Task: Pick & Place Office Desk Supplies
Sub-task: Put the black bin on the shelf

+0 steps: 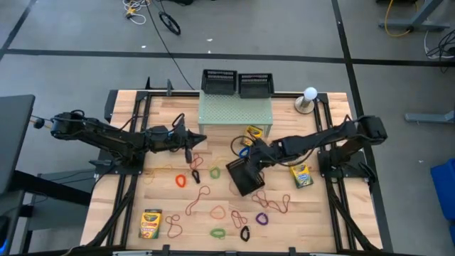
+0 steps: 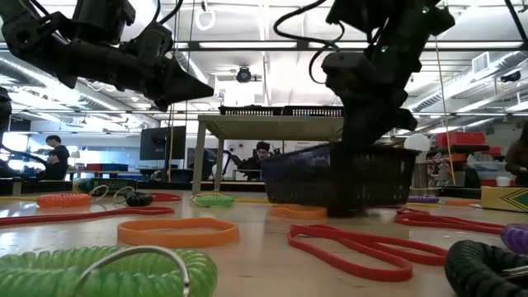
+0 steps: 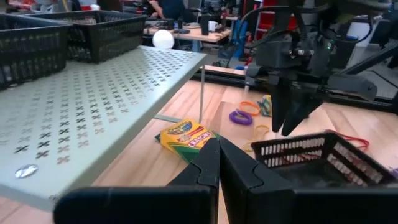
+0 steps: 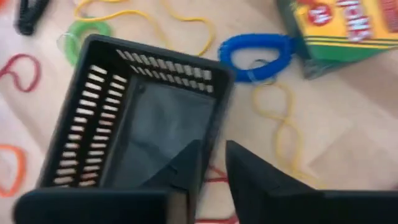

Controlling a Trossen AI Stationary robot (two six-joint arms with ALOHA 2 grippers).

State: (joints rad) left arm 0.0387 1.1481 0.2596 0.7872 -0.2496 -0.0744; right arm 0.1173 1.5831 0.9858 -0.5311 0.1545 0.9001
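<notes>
Hovering over the middle of the table, my right gripper is at the rim of a black mesh basket, above the wooden table. In the right wrist view its 2 dark fingers straddle the basket's near wall with a narrow gap between them, so they look slightly parted, and I cannot tell whether they are pinching the wall or have let it go. I judge the basket is here, over the scattered supplies, to serve as the collecting bin. My left gripper waits above the table to the left of the pale green perforated riser, its fingers pressed together and holding nothing; the left wrist view shows them meeting at a point. 2 more black mesh baskets stand side by side at the back edge of the riser. I can see 3 crayon boxes: 1 beside the riser's front right leg, 1 to the right of the basket, and 1 near the front left corner. Rubber-band loops and coiled bands in red, orange, green, purple, blue and black lie loose across the front half of the table, including a blue coil just beside the basket's corner and a green one to its left. None of the supplies is inside the basket, so the sorting seems barely begun.
</notes>
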